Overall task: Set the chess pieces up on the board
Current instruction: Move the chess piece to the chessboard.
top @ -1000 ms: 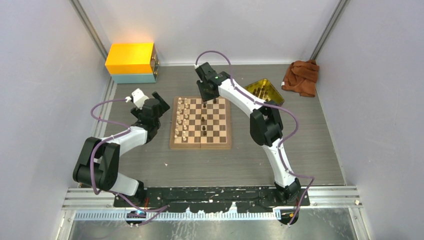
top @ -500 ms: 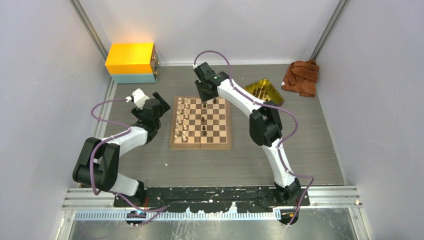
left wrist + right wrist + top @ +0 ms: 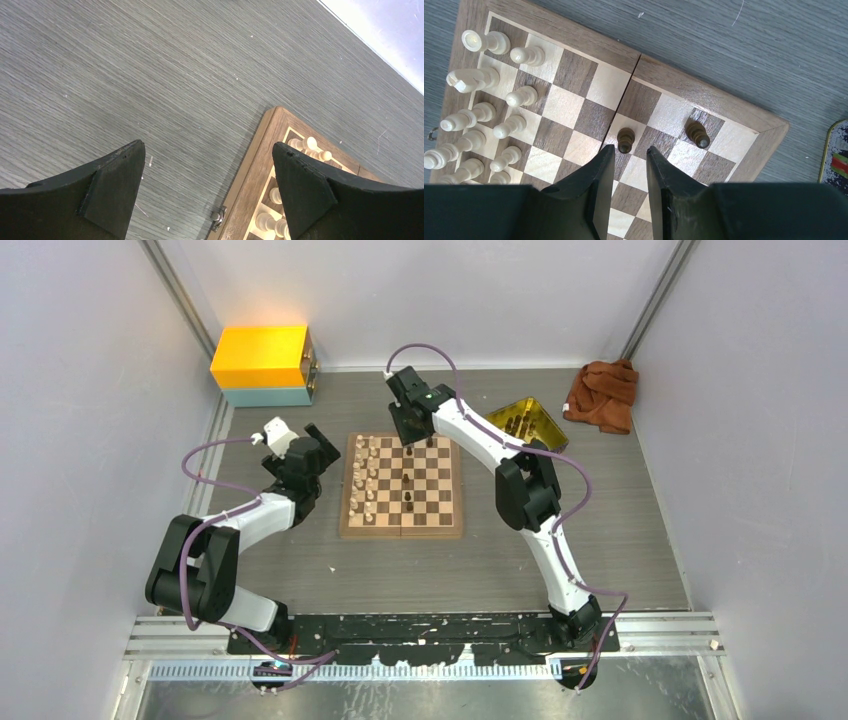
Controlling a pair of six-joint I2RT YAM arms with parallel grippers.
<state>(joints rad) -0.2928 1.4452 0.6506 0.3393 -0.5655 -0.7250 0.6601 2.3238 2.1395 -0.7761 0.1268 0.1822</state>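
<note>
The chess pieces (image 3: 366, 480) are partly set out on the board (image 3: 440, 502), which lies flat in the middle of the tabletop (image 3: 400, 570). In the top view the pale cream ones stand in two files along the board's 9 o'clock side. A few dark ones (image 3: 409, 498) stand spread along the centre seam and near the 12 o'clock edge.

The right hand (image 3: 628, 150) hangs over the board's 12 o'clock edge. Its fingers (image 3: 599, 185) are a narrow gap apart, with nothing between them. In its wrist view a dark pawn (image 3: 626, 140) stands upright just beyond the fingertips, beside the seam. A second dark piece (image 3: 698, 134) stands near it at 3 o'clock.

The left hand (image 3: 207, 150) is released, with its jaws spread wide. It hovers over bare tabletop just off the board's 9 o'clock edge and grasps nothing.

A yellow tray (image 3: 527, 420) sits at the board's 2 o'clock, near the right arm. An orange box (image 3: 262, 358) sits at 11 o'clock and a brown cloth (image 3: 602, 392) lies farther out at 2 o'clock.
</note>
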